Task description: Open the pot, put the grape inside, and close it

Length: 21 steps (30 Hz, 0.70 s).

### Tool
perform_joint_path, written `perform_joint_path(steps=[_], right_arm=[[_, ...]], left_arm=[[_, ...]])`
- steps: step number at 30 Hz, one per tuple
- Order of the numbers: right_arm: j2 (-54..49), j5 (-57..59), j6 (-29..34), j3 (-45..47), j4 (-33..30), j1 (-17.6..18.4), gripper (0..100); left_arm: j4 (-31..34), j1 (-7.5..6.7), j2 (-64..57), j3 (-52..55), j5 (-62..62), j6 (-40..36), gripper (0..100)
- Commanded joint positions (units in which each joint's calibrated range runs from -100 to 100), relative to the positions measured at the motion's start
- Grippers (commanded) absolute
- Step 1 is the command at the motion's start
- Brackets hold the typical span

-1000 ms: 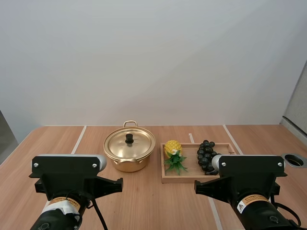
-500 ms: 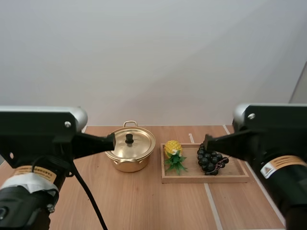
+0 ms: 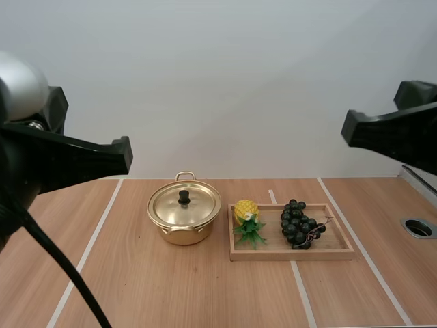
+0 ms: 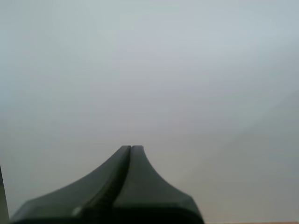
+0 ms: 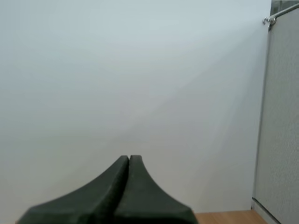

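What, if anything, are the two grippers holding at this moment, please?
Nothing: the left gripper and the right gripper are each shut, with nothing between the fingers.

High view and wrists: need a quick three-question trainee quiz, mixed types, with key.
1. True or false: the lid is on the pot.
2. What lies beside the grapes in the wooden tray? A) a pineapple B) wet wipes C) a spoon
3. Fill in: in the wrist views, the left gripper and right gripper each hold ___.
Key: 1 true; 2 A; 3 nothing, both are shut.
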Motion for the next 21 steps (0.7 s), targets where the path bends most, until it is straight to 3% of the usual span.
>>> perform_joint_path(steps=[1,9,16,21], right_arm=[[1.1,-0.9,-0.3,-2.7,-0.8,0.1,0],[15.5,-7.1,-0.3,-8.3,-1.3,0.1,0],[23.8,-17.2,-0.5,-13.3,-1.3,0.1,0],[25.4,-17.5,-8.8,-14.1,-1.3,0.0,0]], left_arm=[[0.3,0.03,0.6,-2.6,-0.7,1.8,0],[-1.3,0.03,17.5,-11.8,-0.6,2.1,0],[-3.2,0.03,34.4,-20.6,0.8,10.9,0],[-7.2,0.03,39.7,-21.9,1.6,14.1,0]])
